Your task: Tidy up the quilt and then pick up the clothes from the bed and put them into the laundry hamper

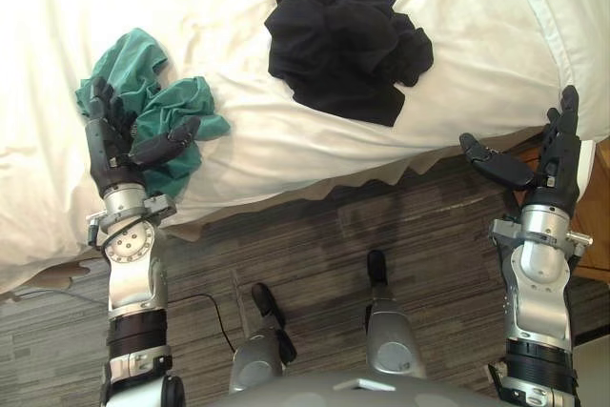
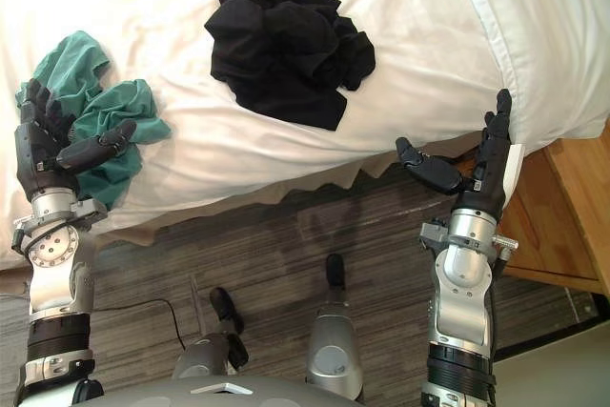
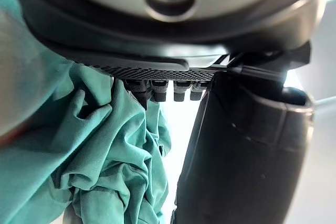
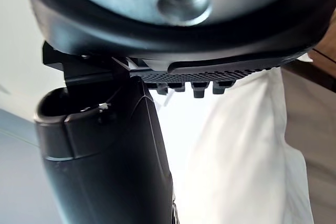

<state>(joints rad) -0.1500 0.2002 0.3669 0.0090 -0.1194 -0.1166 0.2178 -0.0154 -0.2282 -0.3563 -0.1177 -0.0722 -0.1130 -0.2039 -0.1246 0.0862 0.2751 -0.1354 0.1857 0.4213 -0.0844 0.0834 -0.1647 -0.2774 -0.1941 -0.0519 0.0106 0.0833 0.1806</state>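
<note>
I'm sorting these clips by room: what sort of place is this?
Probably a bedroom: a bed under a white quilt, black clothes and a green garment lying on it.

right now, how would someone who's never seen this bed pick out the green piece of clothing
Start at the white quilt that covers the bed and follow its near edge to the robot's left side. There a crumpled teal-green garment lies at the robot's left hand. It is the only coloured cloth; the other heap, a black garment, lies nearer the bed's middle.
</note>
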